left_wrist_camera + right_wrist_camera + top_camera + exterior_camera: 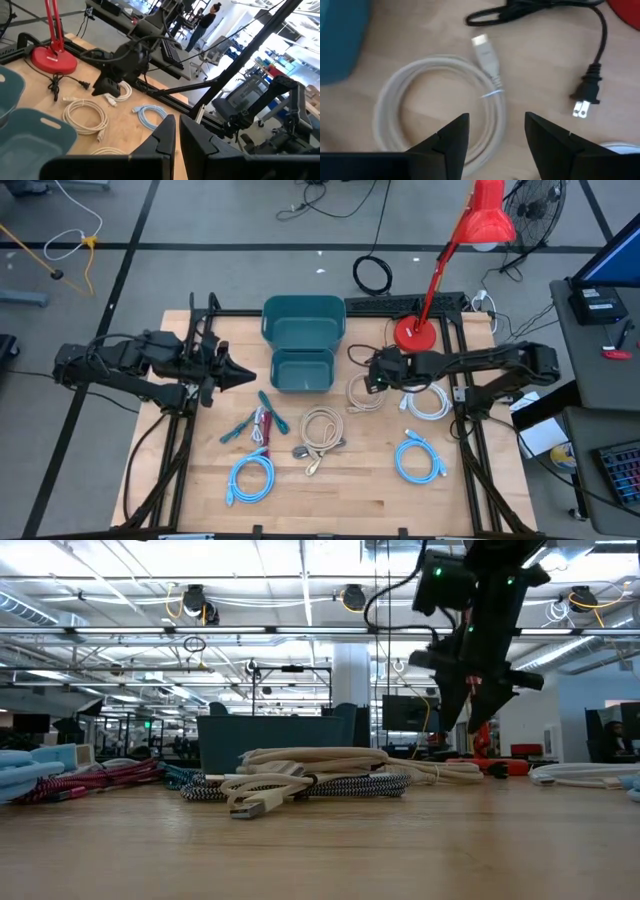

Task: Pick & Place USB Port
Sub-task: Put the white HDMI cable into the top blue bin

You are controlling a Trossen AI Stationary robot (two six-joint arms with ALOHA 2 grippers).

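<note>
The left gripper [243,373] waits nearly closed and empty, just left of the teal bins [303,340]. To the right of the bins, the right gripper [495,132] hovers with fingers partly open, gripping nothing. Directly beneath it lies a coiled white USB cable [440,107], its plug just ahead of the fingertips.

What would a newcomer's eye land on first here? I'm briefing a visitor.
Probably the red desk lamp at the table's back right. Next, the teal bins at back centre. Then the right gripper, open above a coiled white cable, with more coiled cables spread across the front.
</note>
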